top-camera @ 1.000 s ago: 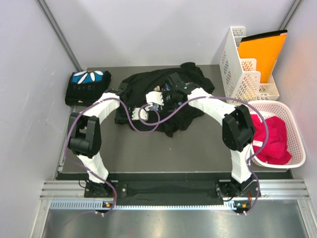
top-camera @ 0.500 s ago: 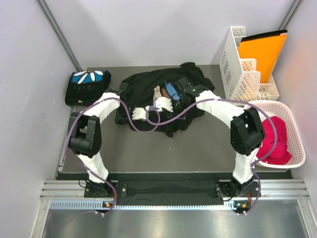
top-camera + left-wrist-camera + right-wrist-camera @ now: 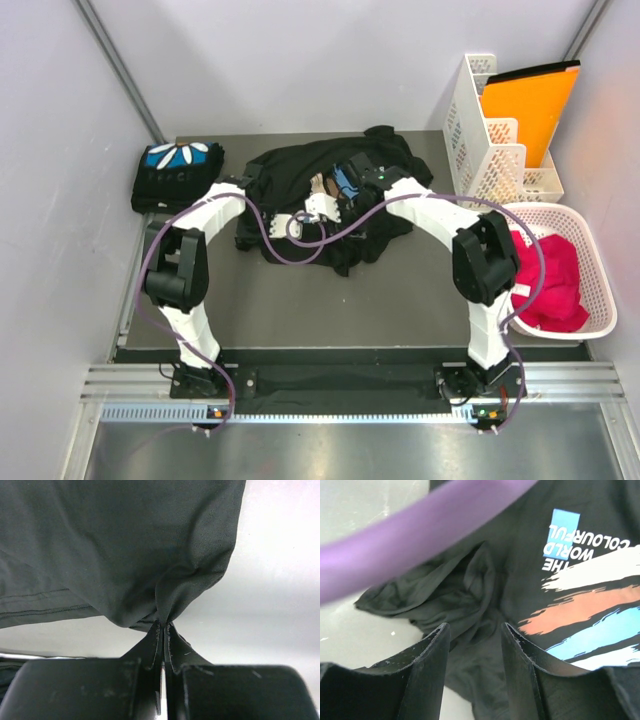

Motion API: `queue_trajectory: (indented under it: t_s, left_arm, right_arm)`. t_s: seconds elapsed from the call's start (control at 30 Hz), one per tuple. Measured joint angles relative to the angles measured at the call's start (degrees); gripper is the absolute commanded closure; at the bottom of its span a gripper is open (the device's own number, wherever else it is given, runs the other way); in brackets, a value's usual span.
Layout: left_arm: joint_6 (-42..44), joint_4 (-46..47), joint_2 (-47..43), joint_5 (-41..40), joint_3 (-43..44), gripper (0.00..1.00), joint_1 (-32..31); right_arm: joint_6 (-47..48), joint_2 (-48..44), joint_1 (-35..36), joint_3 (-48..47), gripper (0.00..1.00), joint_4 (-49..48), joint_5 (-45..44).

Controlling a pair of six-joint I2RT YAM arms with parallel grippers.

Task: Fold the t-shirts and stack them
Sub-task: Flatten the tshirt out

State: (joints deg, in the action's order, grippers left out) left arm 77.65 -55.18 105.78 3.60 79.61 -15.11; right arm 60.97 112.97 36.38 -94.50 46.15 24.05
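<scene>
1. The left fingers (image 3: 161, 632) were pressed together on a pinch of black cloth from the crumpled t-shirt (image 3: 290, 165) and held it.
2. The right fingers (image 3: 345, 186) stood partly apart close over the same shirt, beside its brush-stroke print with white text, and gripped nothing.
3. This crumpled t-shirt lay in a heap in the middle of the table (image 3: 400, 290).
4. The folded t-shirt (image 3: 178, 172), with white petals on blue, lay at the far left corner, close beside the heap.

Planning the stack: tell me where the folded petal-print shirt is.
Top view: the folded shirt lies at the far left corner of the table, left of the crumpled shirt.
</scene>
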Motion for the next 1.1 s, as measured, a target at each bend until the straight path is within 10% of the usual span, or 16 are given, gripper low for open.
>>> queue_trajectory:
  t_s: [0.9, 1.1]
  left_arm:
    - [-0.02, 0.07, 1.77, -1.05, 0.92, 1.0, 0.07]
    - [0.0, 0.02, 1.77, -1.84, 0.92, 1.0, 0.13]
  right_arm:
    - [-0.15, 7.76, 1.88, -2.38, 0.54, -3.02, 0.02]
    - [-1.27, 8.57, 1.92, -2.38, 0.75, -5.6, -0.22]
